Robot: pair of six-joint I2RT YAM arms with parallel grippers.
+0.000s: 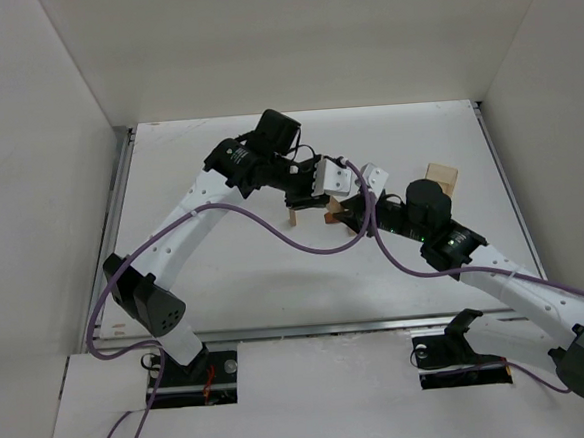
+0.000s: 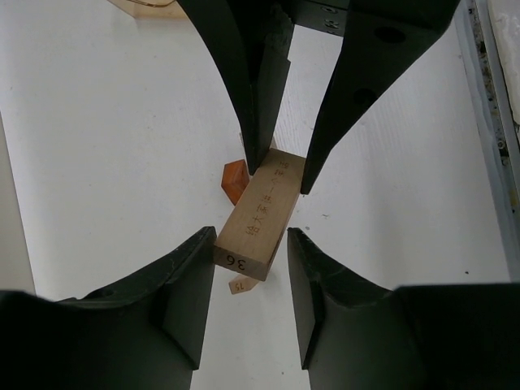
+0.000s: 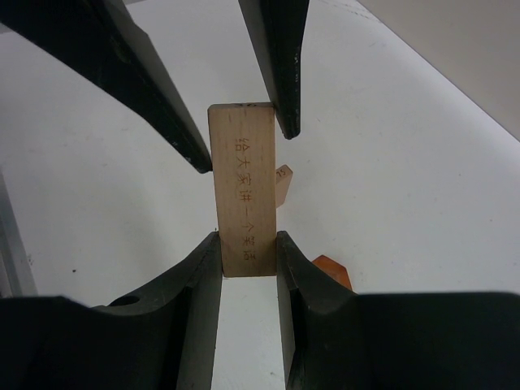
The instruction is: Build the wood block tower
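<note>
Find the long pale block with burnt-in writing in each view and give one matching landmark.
Left wrist: the inscribed block lies centre frame, "36" end nearest.
Right wrist: centre frame, running away from the camera.
Top external: cannot make it out; hidden where the arms meet.
Landmark: the right gripper clamping its end: bottom of its own view, top of the left wrist view, entering from the right overhead.

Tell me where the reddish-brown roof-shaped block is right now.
In the left wrist view, the reddish-brown block sits on the table just left of the engraved plank, beside the right gripper reaching in from the top.
</note>
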